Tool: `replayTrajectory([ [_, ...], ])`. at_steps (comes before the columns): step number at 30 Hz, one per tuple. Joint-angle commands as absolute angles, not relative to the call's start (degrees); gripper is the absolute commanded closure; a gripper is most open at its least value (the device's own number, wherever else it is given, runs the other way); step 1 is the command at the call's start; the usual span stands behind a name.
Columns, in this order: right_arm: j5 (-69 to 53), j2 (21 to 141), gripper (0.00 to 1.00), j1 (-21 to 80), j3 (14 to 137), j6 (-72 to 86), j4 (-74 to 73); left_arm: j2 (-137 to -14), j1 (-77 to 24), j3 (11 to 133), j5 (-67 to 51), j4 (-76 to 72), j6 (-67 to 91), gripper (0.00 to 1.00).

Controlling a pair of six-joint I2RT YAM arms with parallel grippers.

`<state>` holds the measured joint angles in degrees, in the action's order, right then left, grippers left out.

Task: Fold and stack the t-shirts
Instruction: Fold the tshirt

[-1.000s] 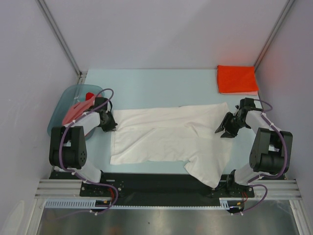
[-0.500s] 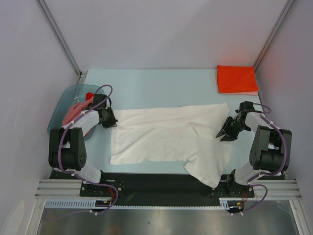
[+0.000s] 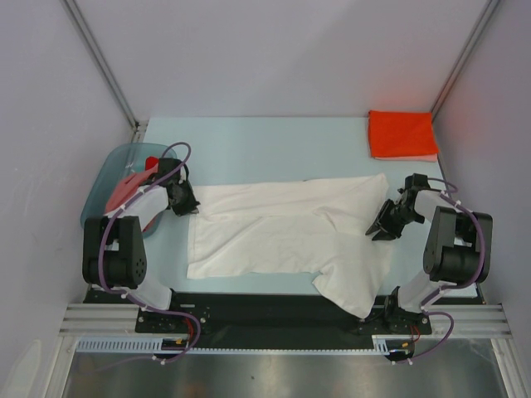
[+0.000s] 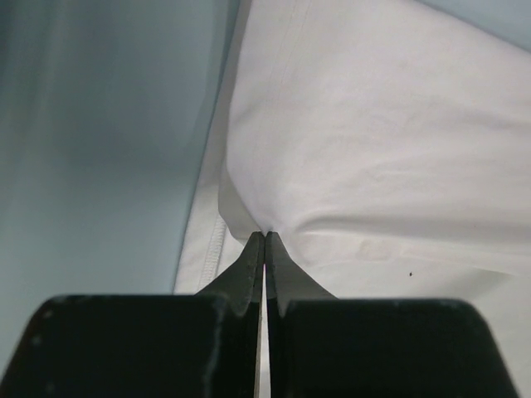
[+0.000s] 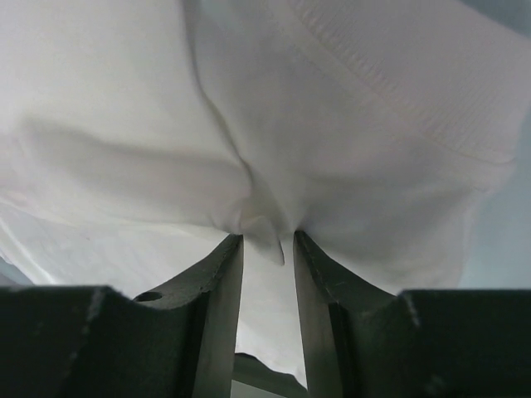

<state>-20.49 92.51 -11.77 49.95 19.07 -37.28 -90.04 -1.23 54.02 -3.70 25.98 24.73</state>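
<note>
The large white t-shirt (image 3: 282, 236) lies spread across the table, with one part hanging over the near edge. My left gripper (image 3: 189, 204) is at its back left corner, shut on a pinch of white cloth (image 4: 348, 149), with its fingertips (image 4: 255, 249) pressed together. My right gripper (image 3: 380, 228) is at the shirt's right edge. Its jaws stand narrowly apart with a bunched fold of white cloth (image 5: 265, 224) between them. A folded orange-red t-shirt (image 3: 401, 134) lies at the back right corner. Salmon-pink and red t-shirts (image 3: 126, 186) sit in the basin at the left.
The blue-grey plastic basin (image 3: 99, 191) stands at the table's left edge, next to my left arm. Grey walls and slanted frame posts (image 3: 104, 66) close in the back and sides. The black front rail (image 3: 265, 303) runs along the near edge.
My right gripper has come down and inward onto the shirt's right edge, and its jaws have narrowed onto a fold. My left gripper has shifted slightly back, holding its corner.
</note>
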Motion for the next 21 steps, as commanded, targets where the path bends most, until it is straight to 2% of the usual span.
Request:
replayTrajectory([
  [1,-21.53,93.60,0.64,-12.04,50.97,19.78,-35.33,-88.68,-0.88,56.16,-4.75,25.31,23.38,1.00],
  [5,-21.71,94.30,0.67,-12.04,51.68,20.13,-35.07,-88.77,-0.88,56.16,-4.83,25.31,23.20,1.00],
  [8,-22.41,94.75,0.76,-12.13,52.03,20.13,-35.33,-88.77,-0.88,56.42,-5.18,25.23,23.03,1.00],
  [9,-22.59,94.57,0.84,-12.13,52.03,20.30,-35.33,-88.68,-0.88,56.60,-5.36,25.22,22.94,1.00],
  [11,-23.20,93.35,0.92,-12.22,52.38,21.18,-35.86,-88.59,-0.88,57.04,-6.41,25.57,22.33,1.00],
  [12,-23.73,92.90,1.00,-12.30,52.90,21.70,-36.56,-88.85,-0.88,58.26,-6.76,26.62,21.89,1.00],
  [17,-27.50,88.25,1.00,-12.48,60.28,29.60,-33.94,-88.86,-0.88,65.71,-10.62,27.77,20.48,1.00],
  [19,-28.82,86.75,1.00,-12.57,62.31,33.99,-25.72,-89.73,-0.88,69.07,-11.42,27.34,20.04,1.00],
  [21,-30.14,91.37,1.00,-12.57,68.62,40.23,-18.16,-91.40,-0.88,75.39,-12.12,25.67,19.87,1.00],
])
